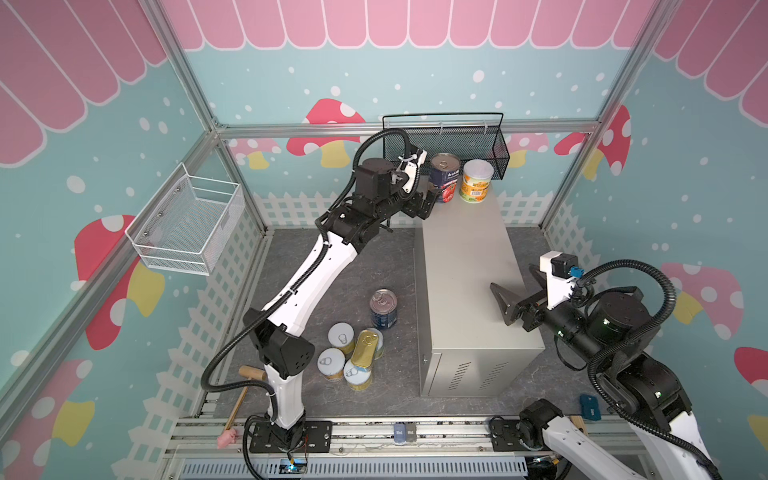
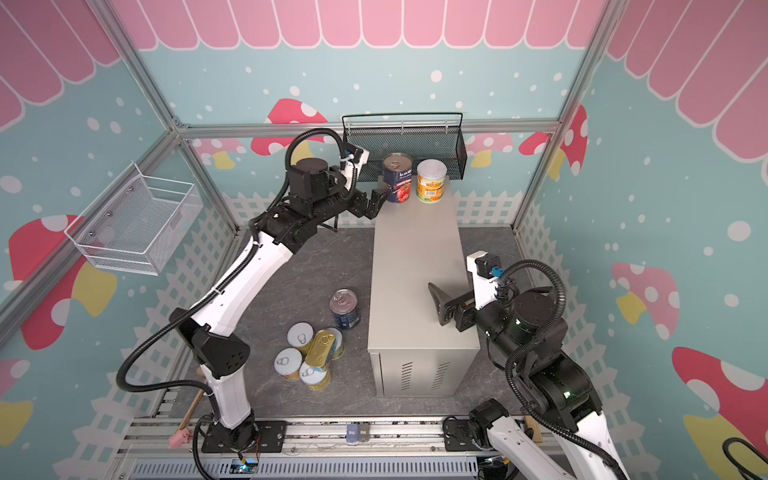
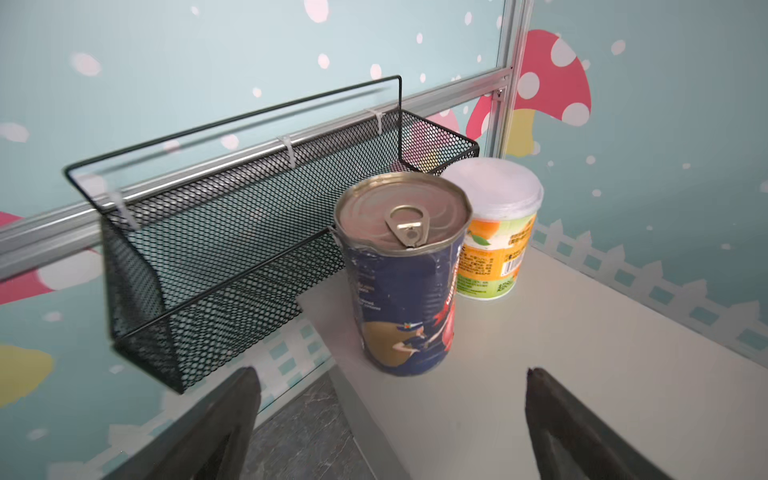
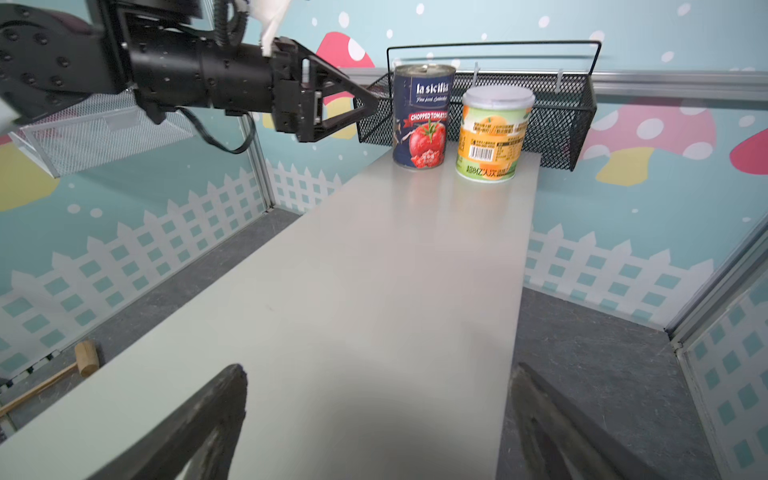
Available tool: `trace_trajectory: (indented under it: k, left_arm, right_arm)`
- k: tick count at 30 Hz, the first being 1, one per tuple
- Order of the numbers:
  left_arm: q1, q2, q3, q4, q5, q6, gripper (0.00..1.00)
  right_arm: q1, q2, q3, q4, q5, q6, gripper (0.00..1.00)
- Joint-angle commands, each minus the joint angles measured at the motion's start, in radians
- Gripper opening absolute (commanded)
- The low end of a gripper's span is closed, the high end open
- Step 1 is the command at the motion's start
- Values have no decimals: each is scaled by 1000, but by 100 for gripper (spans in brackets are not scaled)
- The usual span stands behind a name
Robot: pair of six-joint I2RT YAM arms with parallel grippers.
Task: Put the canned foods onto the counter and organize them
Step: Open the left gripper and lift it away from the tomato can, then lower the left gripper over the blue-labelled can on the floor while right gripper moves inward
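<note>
On the dark floor (image 1: 291, 266) nearest the arm bases, four short yellow-labelled cans (image 1: 331, 365) cluster with a flat gold rectangular tin (image 1: 365, 347) lying across them, and a tall dark-blue-labelled can (image 1: 383, 311) stands upright just beyond. The right claw (image 1: 512, 276) hangs wide open and empty over the beige-grey metal cabinet surface (image 1: 465, 249). At its far end the left claw (image 1: 430, 201) is spread open, clear of a second tall blue tomato can (image 1: 444, 178) that stands beside a yellow-labelled white-lidded can (image 1: 476, 183), in front of a black mesh basket (image 1: 453, 141)
</note>
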Motion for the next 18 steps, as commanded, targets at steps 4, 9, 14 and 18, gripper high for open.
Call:
trace_trajectory:
  k: [4,9,14,18]
  left_arm:
    - [7,-218,-197,-56,-93,-27,99]
    - [7,-426,-414,-136,-173,-128,99]
    - [5,-617,-615,-236,-199,-191,99]
    - [4,-741,-725,-313,-191,-240,99]
  right_arm:
    - [-3,43,28,-3,-21,39,100]
    - [-3,69,73,-4,-86,61,100]
    - [-2,145,137,-20,-142,69,99]
    - [-2,229,210,-48,-190,80,100]
